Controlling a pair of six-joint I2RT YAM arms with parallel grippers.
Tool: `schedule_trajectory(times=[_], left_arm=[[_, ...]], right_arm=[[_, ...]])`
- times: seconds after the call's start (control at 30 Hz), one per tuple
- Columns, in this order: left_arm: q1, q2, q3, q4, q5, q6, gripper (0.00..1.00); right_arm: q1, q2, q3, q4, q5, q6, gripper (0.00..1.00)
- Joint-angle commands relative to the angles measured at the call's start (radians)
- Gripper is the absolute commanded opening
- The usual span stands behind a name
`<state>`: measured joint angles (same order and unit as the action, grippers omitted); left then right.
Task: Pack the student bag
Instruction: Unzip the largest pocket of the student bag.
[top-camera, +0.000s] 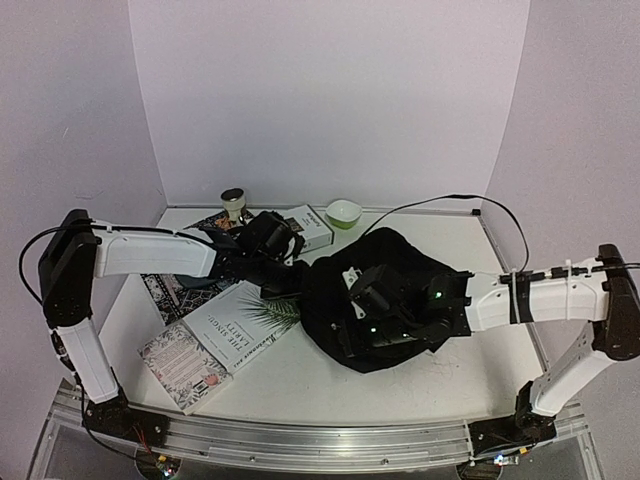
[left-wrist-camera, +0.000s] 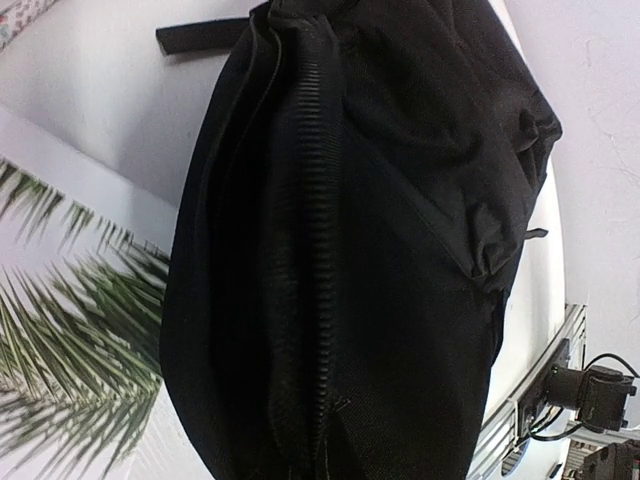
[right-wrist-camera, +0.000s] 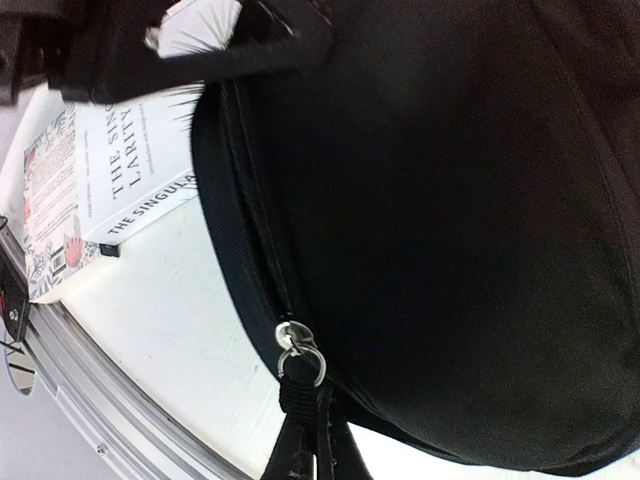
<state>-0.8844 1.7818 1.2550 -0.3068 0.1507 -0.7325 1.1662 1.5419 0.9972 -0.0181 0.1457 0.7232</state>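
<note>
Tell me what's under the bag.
The bag lies on the table. Its left edge appears to cover a corner of the palm-leaf book. Anything else beneath it is hidden by the black fabric.

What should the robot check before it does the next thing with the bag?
1. Bag on table: ok.
2. Left jaws shut: ok.
3. Left jaws gripping bag: cannot tell.
4. Right jaws shut: ok.
5. Zip open: not ok, only partly open.
6. Books packed: not ok, lying beside bag.
</note>
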Motion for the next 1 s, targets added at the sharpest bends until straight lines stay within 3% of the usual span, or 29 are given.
schedule_trajectory(times=[0.0,0.4,0.7,0.97], left_arm=[[0.085,0.038,0.088,0.002,-0.079,0.09,0.0],[0.163,0.109,0.287,-0.095,-0.102,0.221,0.0],[0.165,0.03,0.197,-0.101,-0.07,0.203,0.0],[0.187,-0.067,0.117,-0.101,-0.028,0.167,0.0]], right_arm=[[-0.002,-0.096,-0.062,-0.082,0.036,0.037,0.0],[-0.049,-0.279,-0.222,-0.228,0.116,0.138,0.0],[-0.206,-0.462,-0.335,-0.292,0.094,0.194,0.0],[-0.268,-0.408,-0.331,-0.316,0.07,0.167,0.0]])
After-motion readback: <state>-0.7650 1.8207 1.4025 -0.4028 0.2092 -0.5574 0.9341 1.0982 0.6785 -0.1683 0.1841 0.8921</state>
